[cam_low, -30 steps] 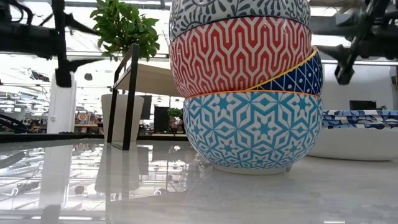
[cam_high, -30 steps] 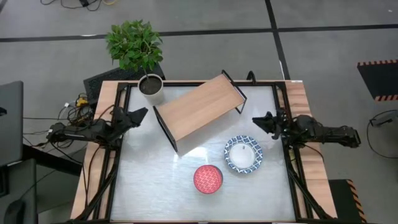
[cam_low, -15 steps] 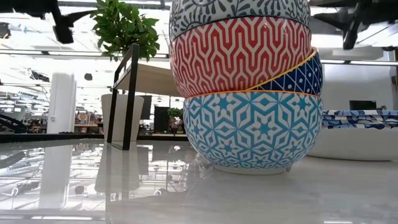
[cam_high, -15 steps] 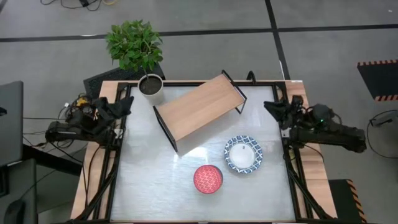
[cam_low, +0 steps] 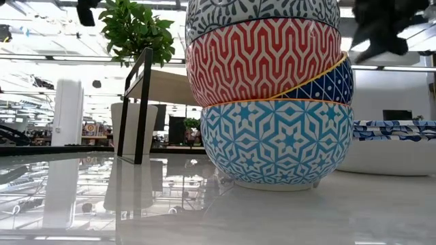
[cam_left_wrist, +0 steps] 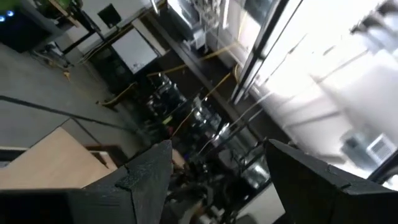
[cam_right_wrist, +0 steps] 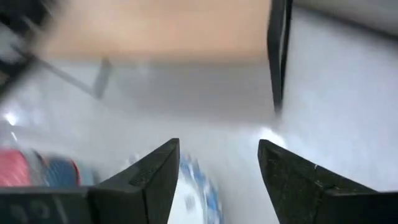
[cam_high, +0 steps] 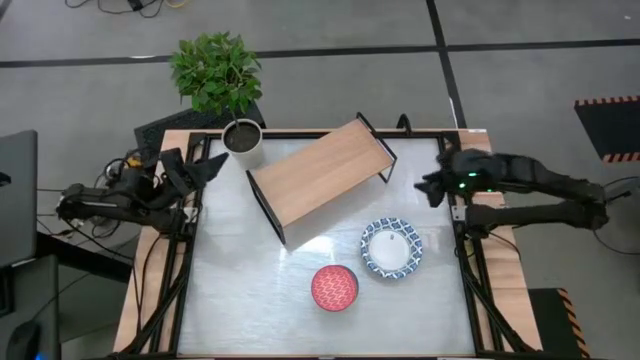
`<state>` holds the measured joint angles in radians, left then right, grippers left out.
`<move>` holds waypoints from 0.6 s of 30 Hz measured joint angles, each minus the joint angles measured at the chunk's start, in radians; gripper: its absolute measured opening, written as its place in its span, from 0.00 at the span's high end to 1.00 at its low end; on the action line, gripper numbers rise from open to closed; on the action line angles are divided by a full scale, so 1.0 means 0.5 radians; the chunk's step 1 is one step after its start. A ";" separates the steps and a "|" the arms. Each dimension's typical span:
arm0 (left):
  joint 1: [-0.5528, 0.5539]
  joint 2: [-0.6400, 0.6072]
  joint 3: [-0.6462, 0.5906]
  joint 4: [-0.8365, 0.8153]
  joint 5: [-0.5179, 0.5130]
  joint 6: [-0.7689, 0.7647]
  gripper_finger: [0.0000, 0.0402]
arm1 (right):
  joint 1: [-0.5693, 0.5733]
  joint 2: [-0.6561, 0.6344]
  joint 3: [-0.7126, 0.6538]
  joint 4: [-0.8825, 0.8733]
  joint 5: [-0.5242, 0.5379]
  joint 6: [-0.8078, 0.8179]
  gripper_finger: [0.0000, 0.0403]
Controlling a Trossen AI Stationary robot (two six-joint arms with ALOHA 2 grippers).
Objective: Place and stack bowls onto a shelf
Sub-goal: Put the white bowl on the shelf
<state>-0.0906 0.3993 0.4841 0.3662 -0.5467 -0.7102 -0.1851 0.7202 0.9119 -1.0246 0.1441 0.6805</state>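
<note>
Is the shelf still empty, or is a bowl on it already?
Empty. From above, the shelf shows a bare wooden top, while the blue-and-white bowl and the red-topped stack of bowls sit on the table in front of it.

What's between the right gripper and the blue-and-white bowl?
Nothing: in the high view, only bare table separates the open right gripper from the blue-and-white bowl.

Both arms are dark, almost black, built from slim jointed segments, the right arm [cam_high: 530, 180] shows a small green light near its wrist, and each gripper ends in two flat, wedge-shaped black fingers [cam_right_wrist: 146, 180] with matte surfaces.
</note>
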 joint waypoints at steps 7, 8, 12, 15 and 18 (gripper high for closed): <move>-0.001 0.126 0.089 -0.036 0.037 0.066 0.39 | 0.179 0.442 -0.001 -0.415 -0.081 0.230 0.41; -0.001 0.128 0.089 -0.037 0.037 0.067 0.39 | 0.219 0.487 -0.001 -0.441 -0.082 0.252 0.41; -0.001 0.128 0.090 -0.040 0.036 0.067 0.39 | 0.386 0.632 -0.001 -0.455 -0.089 0.411 0.41; -0.001 0.128 0.090 -0.040 0.015 0.067 0.39 | 0.498 0.698 -0.001 -0.467 -0.094 0.607 0.41; -0.001 0.128 0.090 -0.040 -0.020 0.067 0.39 | 0.600 0.746 -0.001 -0.506 -0.093 0.827 0.41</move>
<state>-0.0910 0.4633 0.5293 0.3462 -0.5567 -0.6765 0.1151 1.0932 0.9115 -1.2778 0.0975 1.0941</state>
